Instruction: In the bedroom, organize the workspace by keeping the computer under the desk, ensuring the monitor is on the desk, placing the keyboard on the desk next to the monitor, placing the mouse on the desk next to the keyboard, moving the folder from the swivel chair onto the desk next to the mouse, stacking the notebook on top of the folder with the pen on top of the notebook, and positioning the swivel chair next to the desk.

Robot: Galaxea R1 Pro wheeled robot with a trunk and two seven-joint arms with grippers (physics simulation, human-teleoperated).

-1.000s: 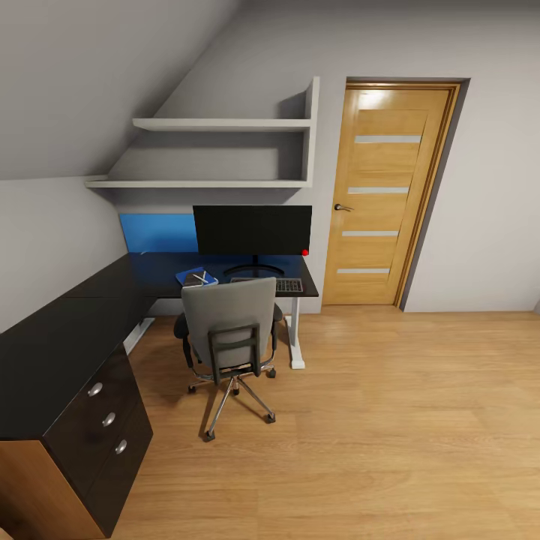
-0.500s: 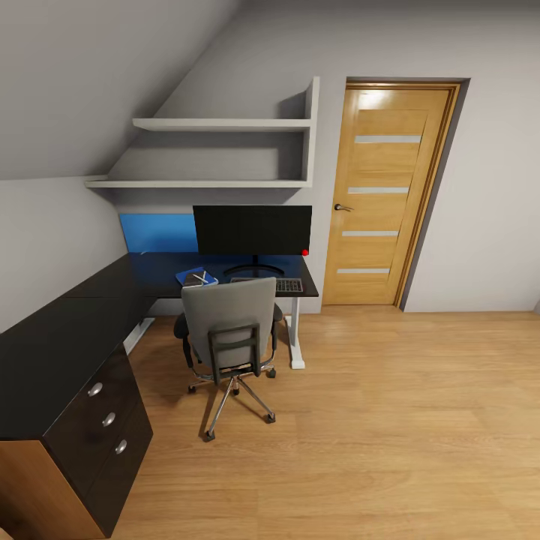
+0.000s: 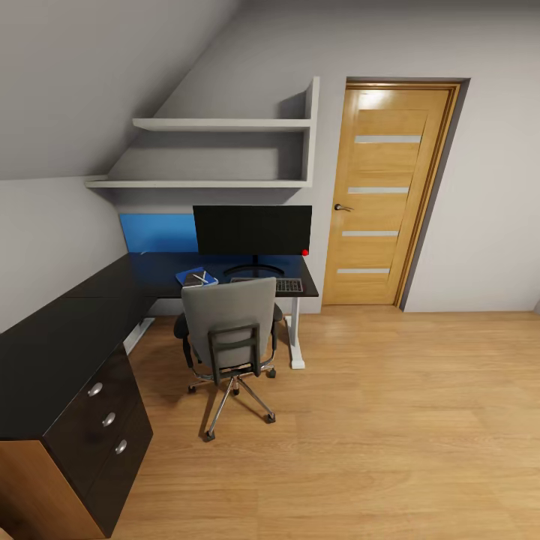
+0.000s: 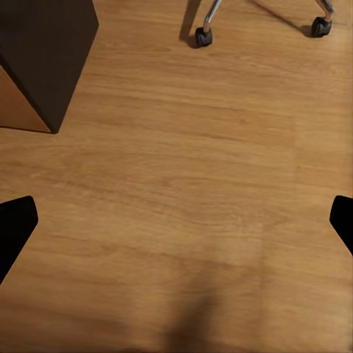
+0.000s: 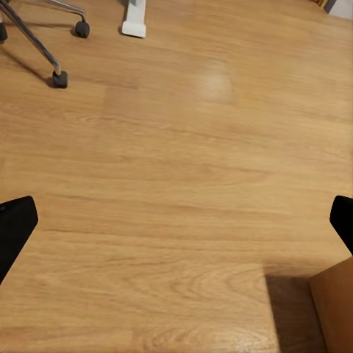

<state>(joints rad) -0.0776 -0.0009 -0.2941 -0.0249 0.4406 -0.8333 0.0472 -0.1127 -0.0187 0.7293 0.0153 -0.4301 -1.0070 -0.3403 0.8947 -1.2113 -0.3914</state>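
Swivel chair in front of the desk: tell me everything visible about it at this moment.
The grey-backed swivel chair stands upright on the wooden floor, its back toward the camera, facing the black desk and close against its edge. It has a dark frame bracket on the backrest, black armrests and a chromed star base on black casters. The backrest hides its seat, so what lies there cannot be told.

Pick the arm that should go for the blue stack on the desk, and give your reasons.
Left, tentatively. The blue stack lies on the desk left of the swivel chair, the left arm's side. Both grippers hang open over the wood floor, fingers spread, still far from the desk.
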